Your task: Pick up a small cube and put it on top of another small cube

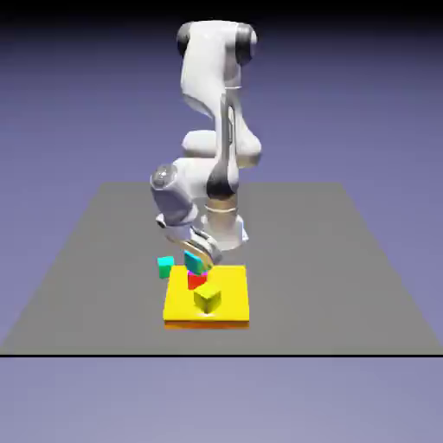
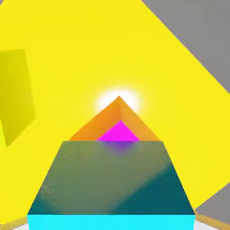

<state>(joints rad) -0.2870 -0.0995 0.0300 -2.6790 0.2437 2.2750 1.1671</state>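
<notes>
Cyan cube [image 1: 193, 263] clamped, tilted, in the gripper [image 1: 197, 257] above the pink-topped red cube [image 1: 197, 281], presumably to line up stacking (needs levelling first, I judge).

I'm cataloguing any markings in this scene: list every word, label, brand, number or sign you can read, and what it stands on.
There are none to read: no text shows on the cubes, the yellow slab or the robot arm. Any tiny print on the arm would be too small to read.
</notes>
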